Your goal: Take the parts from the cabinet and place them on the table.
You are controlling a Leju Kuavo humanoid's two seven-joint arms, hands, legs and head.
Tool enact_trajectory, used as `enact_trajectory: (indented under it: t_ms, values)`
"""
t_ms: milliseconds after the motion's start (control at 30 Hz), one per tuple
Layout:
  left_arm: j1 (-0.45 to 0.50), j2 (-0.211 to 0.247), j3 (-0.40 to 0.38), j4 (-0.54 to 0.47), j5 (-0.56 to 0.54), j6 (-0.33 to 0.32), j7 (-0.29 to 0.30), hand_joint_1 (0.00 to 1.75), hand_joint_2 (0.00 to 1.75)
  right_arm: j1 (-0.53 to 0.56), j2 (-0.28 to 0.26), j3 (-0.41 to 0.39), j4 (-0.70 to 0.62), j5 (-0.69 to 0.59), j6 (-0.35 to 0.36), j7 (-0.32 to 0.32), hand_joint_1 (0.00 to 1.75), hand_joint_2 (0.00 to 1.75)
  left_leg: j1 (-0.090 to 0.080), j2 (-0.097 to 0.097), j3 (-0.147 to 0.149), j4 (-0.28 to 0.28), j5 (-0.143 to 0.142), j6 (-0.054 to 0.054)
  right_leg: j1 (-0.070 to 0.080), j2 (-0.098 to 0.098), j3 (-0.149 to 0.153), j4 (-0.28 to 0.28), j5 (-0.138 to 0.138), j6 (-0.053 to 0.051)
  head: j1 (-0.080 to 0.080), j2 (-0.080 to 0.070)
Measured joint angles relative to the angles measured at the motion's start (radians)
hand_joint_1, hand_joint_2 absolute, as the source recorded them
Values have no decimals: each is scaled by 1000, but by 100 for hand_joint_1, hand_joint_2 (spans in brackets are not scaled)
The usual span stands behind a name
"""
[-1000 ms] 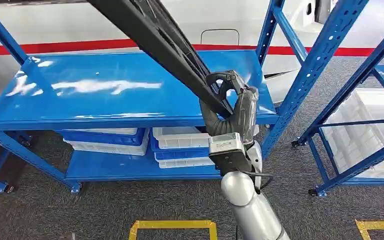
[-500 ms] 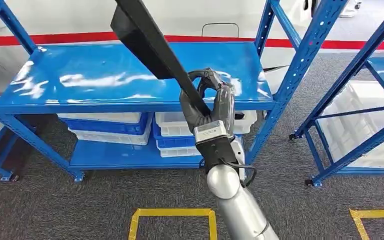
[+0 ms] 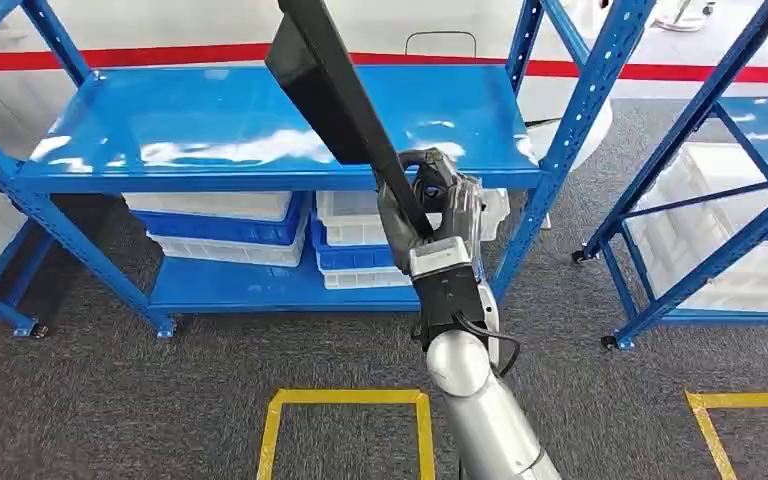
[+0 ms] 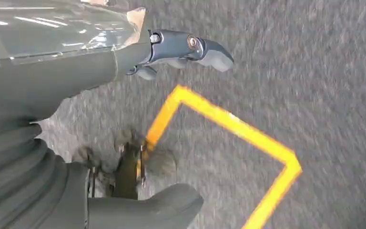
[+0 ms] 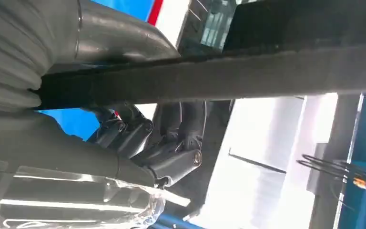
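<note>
Head view: I see my right hand (image 3: pixel 428 222) wrapped around the lower end of a long black part (image 3: pixel 335 95), a flat bar that slants up and away to the left until it leaves the top of the picture. The part hangs in the air in front of a blue shelf rack (image 3: pixel 260 125), above its wide top shelf and not touching it. Below that shelf, on the lower level, sit stacked blue and white bins (image 3: pixel 222 228). A second blue rack (image 3: pixel 700 200) stands to the right, on grey carpet marked with yellow tape (image 3: pixel 345 400).

In the right wrist view, the dark fingers (image 5: pixel 171 138) curl round the underside of the part (image 5: pixel 228 71), which crosses the frame as a thick dark band, so the grip looks firm.

In the left wrist view, my left hand (image 4: pixel 124 119) hangs beside the body over the carpet and a yellow tape corner (image 4: pixel 228 124). Its thumb and fingers are spread apart and it holds nothing.

I judge that the part is already lifted clear of the rack, so the carrying step is in hand. I see no tabletop from here. The next move calls for turning toward it while keeping the long bar clear of the rack posts, since its far end swings wide.
</note>
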Motion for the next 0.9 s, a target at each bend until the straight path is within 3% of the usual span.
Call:
enact_trajectory:
  t_ms: [33, 67, 133, 167, 200, 233, 267, 300, 333, 367, 400, 500, 533, 567, 600, 667, 700, 733, 767, 800, 833, 867, 900]
  values:
    - [2, 3, 0, 1, 0, 0, -1, 0, 175, 0, 0, -4, 5, -10, 2, 0, 175, 175, 3, -2, -9, 2, 2, -6, -22, -2, -8, -6, 16, -9, 0, 0]
    - [2, 2, 0, 1, -1, 0, -2, 0, 175, -1, 0, -6, 7, -21, 4, 0, 175, 175, 4, -8, -27, 28, -51, -11, -21, -5, -20, -5, 29, -17, -2, 0]
    - [4, 0, -1, 1, -1, 3, -3, 0, 175, -1, 0, -14, 11, -37, 10, 0, 175, 175, 10, -9, -64, 158, -194, -25, -21, -5, -43, -4, 57, -26, -10, 0]
    - [3, 0, -1, 1, 1, 6, -6, 0, 175, -1, -2, -20, 13, -44, 13, -2, 175, 175, 13, -9, -79, 233, -238, -31, -21, -5, -60, -4, 70, -24, -9, 0]
    - [2, 0, -1, 1, 3, 11, -8, 0, 175, -1, -6, -26, 16, -49, 17, -2, 175, 175, 15, -8, -86, 293, -251, -36, -22, -5, -76, -1, 82, -22, -10, 0]
    - [1, 0, -1, 1, 7, 15, -11, 0, 175, 1, -11, -32, 19, -54, 21, -2, 175, 175, 19, -8, -80, 327, -231, -39, -24, -5, -93, 2, 94, -18, -10, 0]
    - [0, -2, -1, 1, 12, 21, -13, 0, 175, 3, -16, -36, 21, -57, 22, -2, 175, 175, 24, -8, -54, 318, -193, -42, -25, -5, -110, 6, 104, -13, -10, 0]
    - [-3, -4, -1, 1, 13, 26, -15, 0, 175, 3, -21, -41, 23, -57, 22, -2, 175, 175, 29, -8, -7, 267, -156, -45, -28, -5, -127, 12, 111, -6, -10, 0]
    - [-6, -6, -1, 1, 14, 29, -15, 0, 175, 3, -24, -45, 24, -59, 23, -2, 175, 175, 33, -8, 60, 184, -139, -49, -31, -5, -141, 23, 117, 0, -10, 0]
    - [-10, -11, -1, 0, 14, 29, -15, 0, 175, 3, -26, -47, 24, -60, 23, -3, 175, 175, 38, -9, 127, 94, -161, -52, -30, -5, -149, 32, 121, 4, -12, 0]
    - [-14, -12, 0, -1, 14, 29, -15, 0, 175, 2, -27, -50, 24, -60, 23, -3, 175, 175, 30, -15, 171, 25, -192, -51, -24, -5, -158, 38, 126, 11, -14, 0]
    - [-18, -21, 0, -1, 18, 29, -18, 0, 175, 3, -34, -53, 24, -65, 25, -4, 175, 175, 18, -15, 156, 25, -184, -21, -24, -6, -160, 31, 152, 41, -9, 0]
    - [-21, -32, 0, -1, 22, 30, -18, 0, 175, 5, -40, -56, 24, -67, 26, -3, 175, 175, 19, -12, 146, 16, -169, -1, -18, -5, -169, 29, 157, 49, -9, 0]
    - [-27, -40, 0, -3, 23, 31, -18, 0, 175, 5, -48, -60, 22, -68, 24, 0, 175, 175, 17, -5, 137, 15, -156, 13, -28, -4, -182, 48, 129, 46, -10, 0]
    - [-33, -45, 0, -7, 23, 29, -18, 0, 175, 9, -56, -65, 14, -67, 22, 8, 175, 175, 17, -6, 122, 15, -144, 28, -26, -3, -208, 95, 79, 36, -6, 0]
    - [-50, -59, 0, -10, 21, 20, -17, 0, 175, 29, -74, -77, -8, -62, 21, 20, 175, 175, 12, -8, 89, 15, -118, 34, -26, -3, -257, 264, -25, 27, -3, 0]
    - [-57, -66, 0, -12, 16, 16, -13, 0, 175, 40, -84, -81, -19, -59, 21, 24, 175, 175, 10, -8, 75, 16, -107, 36, -26, -2, -271, 331, -48, 29, -3, 0]
    - [-64, -71, -1, -13, 11, 8, -8, 0, 175, 52, -95, -86, -31, -56, 21, 28, 175, 175, 7, -8, 59, 16, -95, 35, -24, -2, -266, 366, -46, 37, -2, 0]
    - [-71, -76, -3, -14, 6, 0, -4, 0, 175, 63, -101, -90, -40, -56, 21, 29, 175, 175, 4, -7, 44, 16, -83, 35, -22, -2, -245, 356, -27, 46, -3, 0]
    - [-78, -77, -4, -16, -1, -6, 0, 0, 175, 73, -108, -98, -52, -56, 20, 29, 175, 175, 2, -7, 27, 17, -71, 34, -18, -2, -202, 307, 3, 52, -1, 0]
    - [-83, -78, -5, -19, -6, -12, 4, 0, 175, 81, -114, -103, -61, -56, 19, 29, 175, 175, 0, -7, 14, 17, -61, 32, -14, -2, -141, 225, 27, 51, -2, 0]
    - [-88, -79, -7, -22, -12, -18, 6, 0, 175, 87, -119, -108, -73, -56, 19, 29, 175, 175, 1, -6, 7, 18, -52, 31, -7, -1, -73, 130, 32, 38, -2, 0]
    - [-93, -82, -10, -23, -17, -21, 7, 0, 175, 92, -125, -114, -84, -57, 19, 29, 175, 175, -4, -4, -3, 18, -45, 25, 0, -3, -5, 33, 6, 21, -3, 0]
